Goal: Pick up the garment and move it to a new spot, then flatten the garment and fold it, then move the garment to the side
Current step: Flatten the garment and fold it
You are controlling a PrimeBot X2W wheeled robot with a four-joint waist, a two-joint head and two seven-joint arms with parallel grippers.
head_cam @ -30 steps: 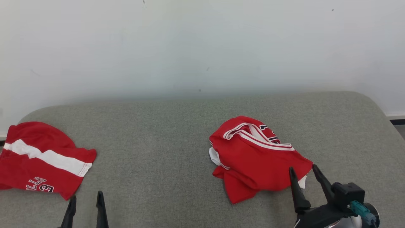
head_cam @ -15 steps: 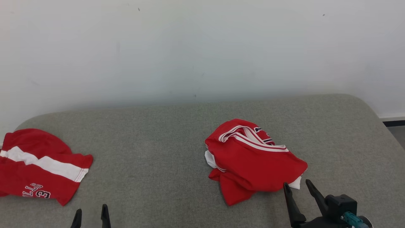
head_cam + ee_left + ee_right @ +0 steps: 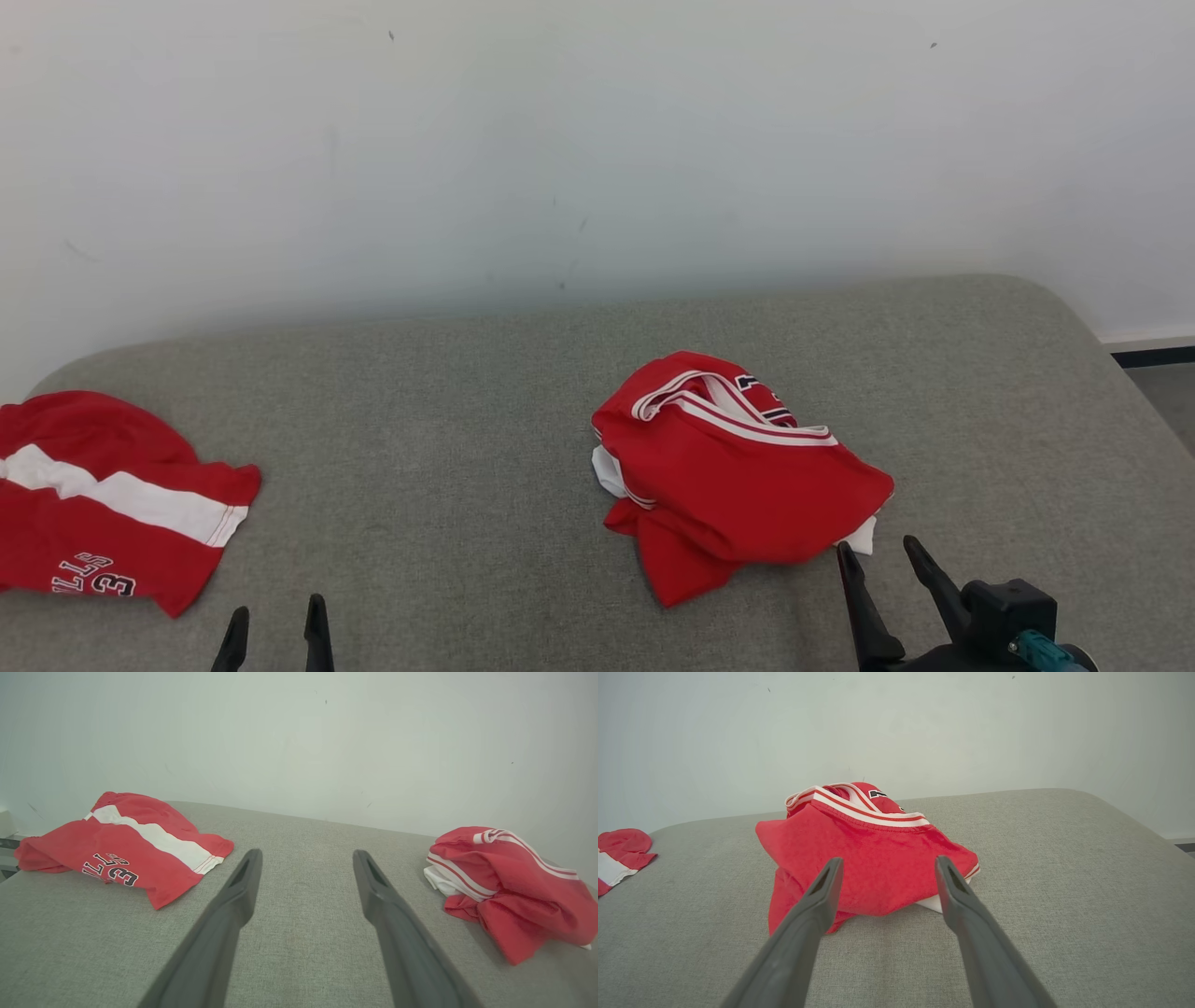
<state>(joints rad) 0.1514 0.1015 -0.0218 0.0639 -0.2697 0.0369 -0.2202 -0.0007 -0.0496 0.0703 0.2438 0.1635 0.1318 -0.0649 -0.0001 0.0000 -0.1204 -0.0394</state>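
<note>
Red-white garment (image 3: pixel 112 523) at left reads "LLS", "3"; crumpled jersey (image 3: pixel 738 476) lettering unreadable.

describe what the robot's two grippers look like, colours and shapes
Both the left gripper and right gripper have two long, dark grey fingers that taper to narrow tips, each with a slot-like recess on its inner face. Behind the right gripper sits a black blocky housing with a small teal connector.

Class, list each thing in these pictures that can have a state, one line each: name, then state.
Crumpled red jersey: bunched in a heap on the grey cushion, not held.
Red-and-white garment: lying fairly flat, not held.
Left gripper: jaws open, empty.
Right gripper: jaws open, empty, near the jersey's edge.
</note>
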